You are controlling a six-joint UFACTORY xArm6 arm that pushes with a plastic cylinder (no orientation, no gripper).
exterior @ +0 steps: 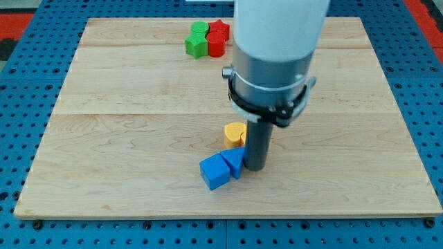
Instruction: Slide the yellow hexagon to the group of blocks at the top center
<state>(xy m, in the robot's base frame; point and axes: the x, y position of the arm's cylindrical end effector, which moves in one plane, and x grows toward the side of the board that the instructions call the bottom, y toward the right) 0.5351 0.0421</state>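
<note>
You are looking at a pale wooden worktop (124, 124) lying on a blue pegboard surface (28, 90). The arm's grey and white body (273, 62) comes down from the view's top, right of centre, and ends in a dark rod. This rig has no fingers, so there is nothing to read as wide, narrow or holding; only the rod touches the board.

My tip (254, 168) sits low on the worktop, a little below the middle. The yellow block (235, 133) stands just at the tip's upper left, beside the rod; part of it is hidden by the rod, so you cannot make out its shape for certain. A blue triangular block (234, 161) lies just left of the tip, close enough that you cannot tell whether they touch. A blue cube (214, 171) presses against that block on its left.

At the view's top centre a group sits bunched together: two green blocks (198, 40) on the left and two red blocks (217, 38) on the right, one red looking star-shaped. The yellow block is well apart from this group.
</note>
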